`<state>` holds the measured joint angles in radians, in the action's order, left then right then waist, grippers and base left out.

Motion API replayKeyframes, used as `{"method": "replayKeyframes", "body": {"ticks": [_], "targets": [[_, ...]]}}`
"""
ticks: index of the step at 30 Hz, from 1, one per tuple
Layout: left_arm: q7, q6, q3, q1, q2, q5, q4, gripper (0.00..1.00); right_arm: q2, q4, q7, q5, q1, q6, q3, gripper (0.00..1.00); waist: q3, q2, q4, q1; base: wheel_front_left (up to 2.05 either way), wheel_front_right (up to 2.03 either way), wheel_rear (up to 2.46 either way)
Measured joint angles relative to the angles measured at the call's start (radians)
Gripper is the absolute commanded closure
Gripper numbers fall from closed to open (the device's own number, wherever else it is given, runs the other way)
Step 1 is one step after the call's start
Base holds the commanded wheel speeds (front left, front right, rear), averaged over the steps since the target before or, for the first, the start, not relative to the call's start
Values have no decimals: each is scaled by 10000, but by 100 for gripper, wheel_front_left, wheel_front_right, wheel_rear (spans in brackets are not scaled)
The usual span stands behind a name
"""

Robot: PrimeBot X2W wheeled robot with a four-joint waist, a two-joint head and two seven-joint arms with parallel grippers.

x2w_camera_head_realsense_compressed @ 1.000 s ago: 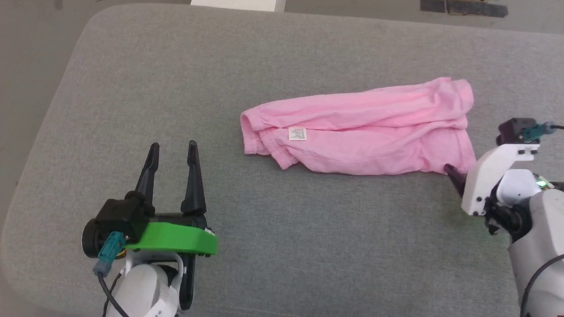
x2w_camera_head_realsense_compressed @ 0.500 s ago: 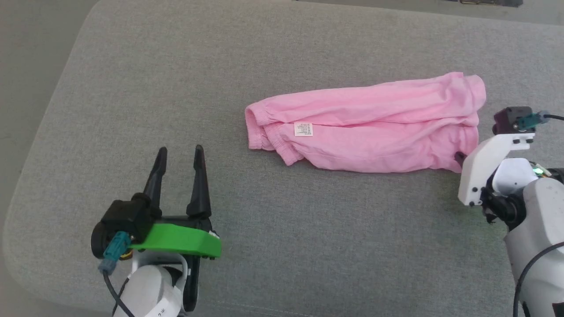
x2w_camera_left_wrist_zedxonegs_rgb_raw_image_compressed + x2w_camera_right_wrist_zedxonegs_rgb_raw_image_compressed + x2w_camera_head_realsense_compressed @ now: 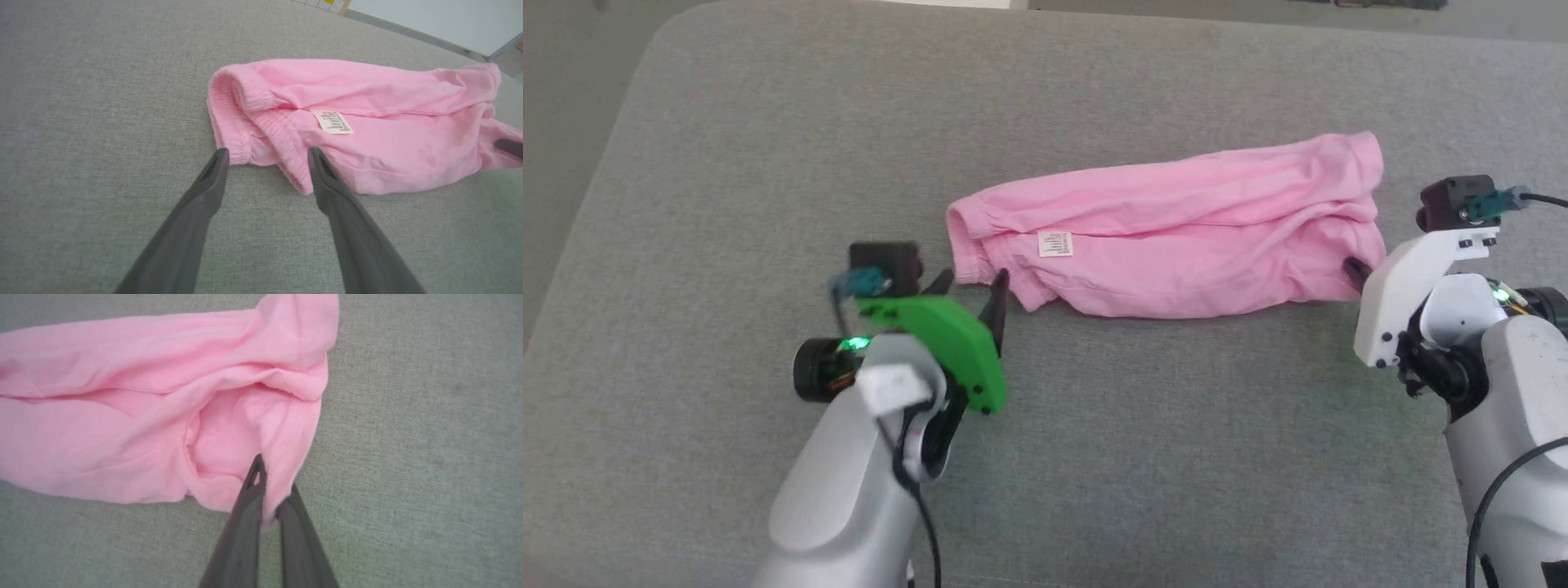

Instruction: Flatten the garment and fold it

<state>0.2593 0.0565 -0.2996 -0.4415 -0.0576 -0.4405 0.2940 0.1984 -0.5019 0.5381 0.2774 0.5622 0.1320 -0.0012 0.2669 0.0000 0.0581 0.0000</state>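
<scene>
The light pink garment (image 3: 1176, 233) lies bunched lengthwise on the grey cushion, its gathered waistband to the left and its legs to the right. A small white care label (image 3: 1054, 243) faces up near the waistband. My left gripper (image 3: 974, 282) is open, just short of the waistband's near corner. In the left wrist view that gripper (image 3: 267, 152) has its fingertips either side of the waistband fold, below the label (image 3: 331, 121). My right gripper (image 3: 274, 477) is shut on the near right leg hem of the garment (image 3: 135, 416). One of its fingers (image 3: 1354, 268) shows at the garment's right corner.
The grey fabric-covered surface (image 3: 1176, 425) spreads wide around the garment, with a rounded edge at the far left (image 3: 637, 90) and floor beyond. A white panel (image 3: 429, 16) stands past the far edge.
My left arm has swung forward and right, turning its wrist, from the near left up to the waistband. My right gripper stays at the garment's right leg corner. The camera has shifted slightly.
</scene>
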Motion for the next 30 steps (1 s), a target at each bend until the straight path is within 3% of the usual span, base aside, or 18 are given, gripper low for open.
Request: {"method": "replayKeyframes", "body": {"ticks": [5,10,19,21,30], "targets": [[1352,514,-257,-910,-36,188,773,0,-81,215,73,161,2,0,224,100,228,0,-215,1,0,0,0],[2130,700,-454,-1396,-84,364,1444,0,-105,349,75,322,8,0,384,100,465,0,-437,0,0,0,0],[1946,957,-472,-1770,-157,485,2075,2,-123,408,73,476,12,0,516,100,721,0,-670,1,0,0,0],[1699,846,-456,-1812,-157,418,2217,100,-105,414,71,514,12,0,543,100,712,0,-663,0,0,0,0],[1289,391,-362,-1752,-123,-157,2318,100,-82,364,59,652,-42,0,554,100,457,0,-584,0,0,0,0]]}}
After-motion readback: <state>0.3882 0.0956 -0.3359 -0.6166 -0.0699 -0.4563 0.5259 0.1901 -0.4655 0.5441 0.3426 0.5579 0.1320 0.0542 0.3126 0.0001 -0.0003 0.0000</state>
